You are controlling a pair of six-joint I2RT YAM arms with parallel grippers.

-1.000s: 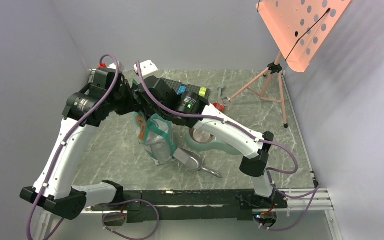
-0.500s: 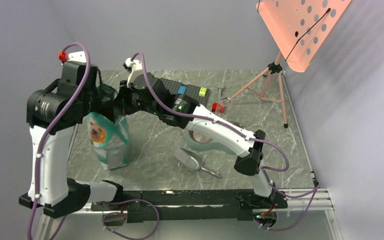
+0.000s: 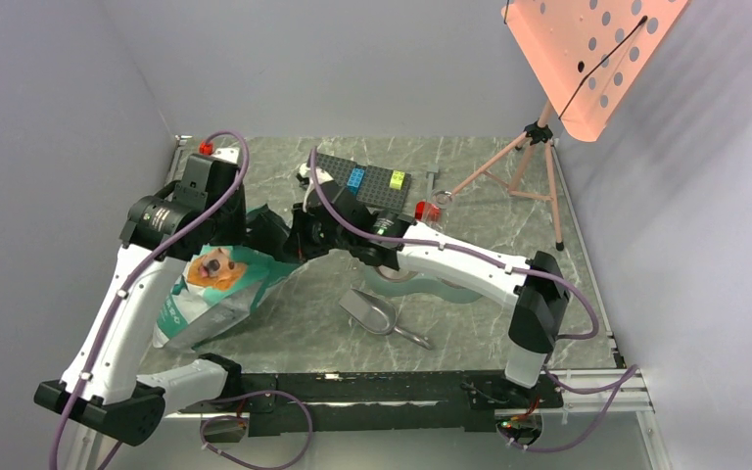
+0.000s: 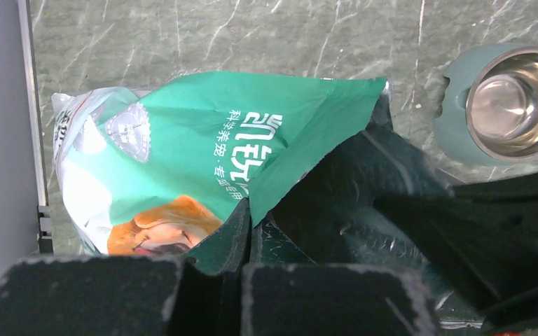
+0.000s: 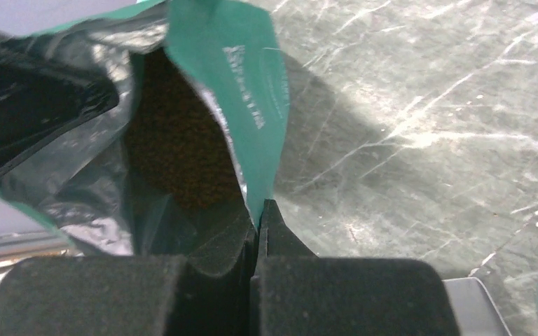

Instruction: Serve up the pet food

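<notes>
Left end effector pinched shut on pouch mouth edge. Right end effector pinched shut on opposite edge. Mouth spread between them. Pet food inside pouch, just ahead of right end effector. Pouch tilted on tabletop.

Teal-green pouch with white lettering and a golden dog print; dark brown pet food inside. Grey-green bench with white marble veining. Beside the pouch, sage dish, shiny steel bowl.
</notes>
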